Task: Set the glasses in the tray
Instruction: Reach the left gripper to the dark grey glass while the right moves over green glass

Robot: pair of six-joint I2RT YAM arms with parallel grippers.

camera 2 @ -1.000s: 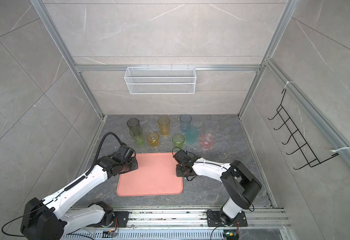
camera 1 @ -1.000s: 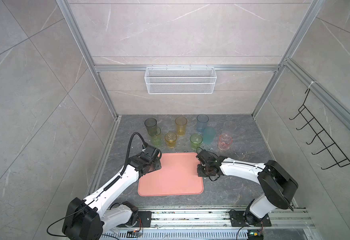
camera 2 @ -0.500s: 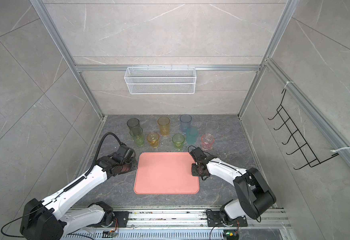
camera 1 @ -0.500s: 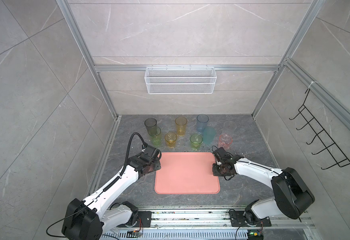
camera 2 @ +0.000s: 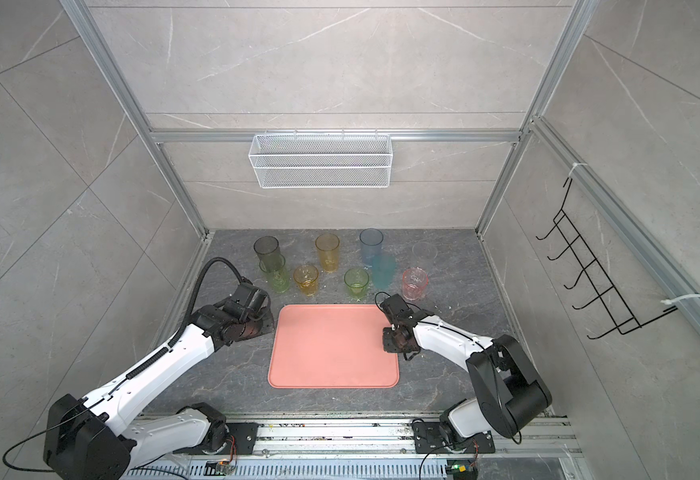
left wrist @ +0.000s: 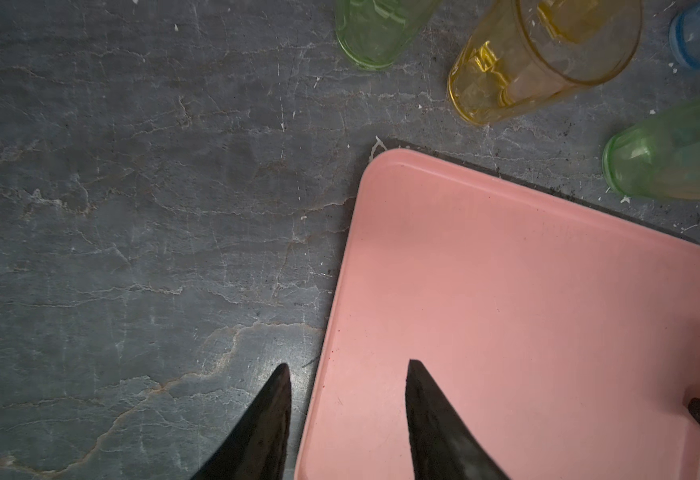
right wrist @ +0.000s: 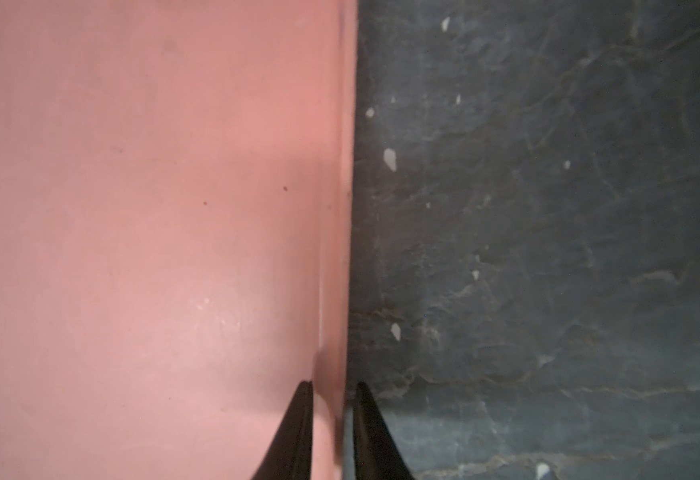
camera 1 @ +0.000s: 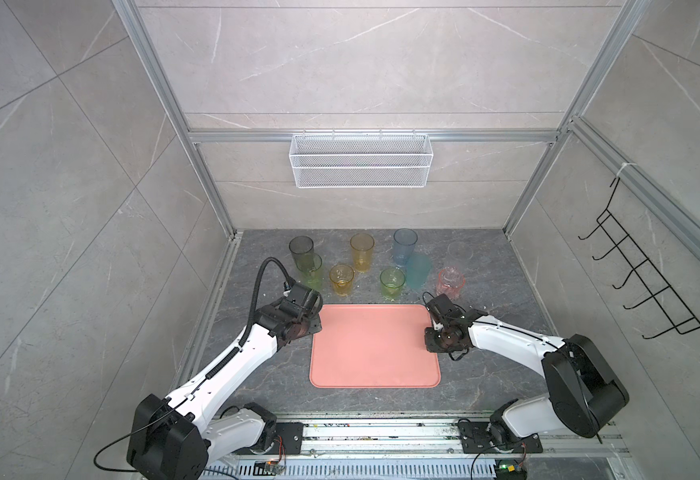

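My left gripper point(left wrist: 347, 363) sits at the left edge of the tray point(camera 1: 375, 345), near its far corner. In the left wrist view its jaws are partly open. One finger point(left wrist: 265, 428) hangs over the table point(camera 1: 485, 270) and the other over the tray floor. The rim runs between them, and I see neither finger touching it.

My right gripper point(right wrist: 334, 382) is at the right edge, about midway along it. In the right wrist view its jaws stand only slightly parted, one on each side of the rim. I see a sliver of gap on the table side, so I read it as loose, not pinching.

The tray lies flat on the table between my two arms, its floor bare. All nine glasses stand on the table behind it.

- **Back row:** grey glass point(camera 1: 301, 249), tall amber glass point(camera 1: 361, 251), blue glass point(camera 1: 405, 247), clear glass point(camera 1: 459, 251).
- **Front row:** yellow-green glass point(camera 1: 313, 272), close against the grey one; short amber glass point(camera 1: 341, 279); green glass point(camera 1: 392, 282); teal glass point(camera 1: 418, 271); pink glass point(camera 1: 450, 282).

The green glass is near the tray's far edge. The pink glass is just beyond my right gripper.
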